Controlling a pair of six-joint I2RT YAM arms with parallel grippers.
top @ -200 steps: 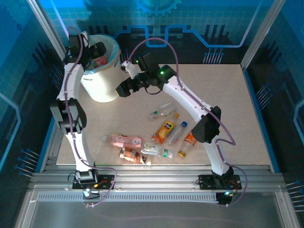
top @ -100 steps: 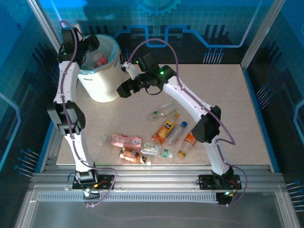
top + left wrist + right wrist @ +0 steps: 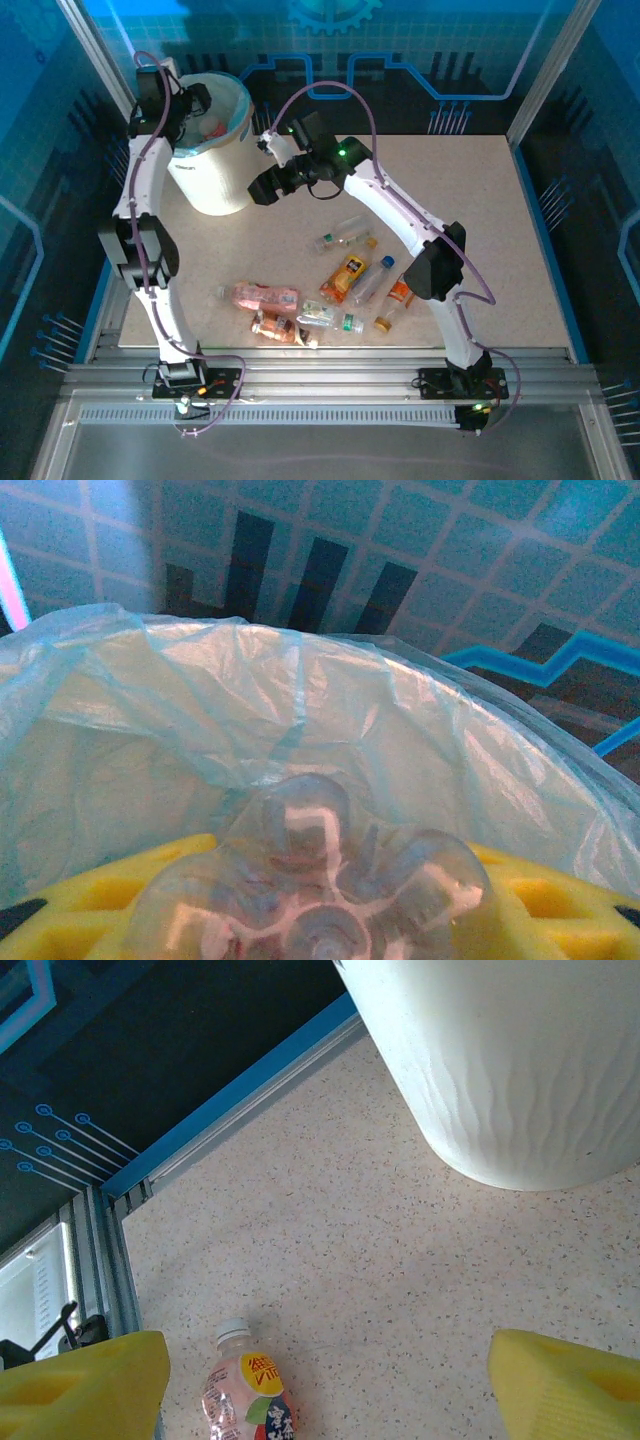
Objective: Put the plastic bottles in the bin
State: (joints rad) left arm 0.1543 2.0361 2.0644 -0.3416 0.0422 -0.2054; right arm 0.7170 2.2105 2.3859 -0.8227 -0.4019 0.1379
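White bin [image 3: 215,185] sits near far-left edge of table [image 3: 480,200].

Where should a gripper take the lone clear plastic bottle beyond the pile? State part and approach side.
Take the clear plastic bottle across its mid-body, from straight above: it lies flat on its side, with bare speckled beige table along both long sides.

A round white bin [image 3: 215,185], lined with a pale blue-green bag [image 3: 300,710], stands upright at upper left. Crushed plastic bottles [image 3: 265,297] lie scattered on the tabletop [image 3: 480,220] at lower centre. A clear bottle [image 3: 320,880] shows base-on before the bin's rim.
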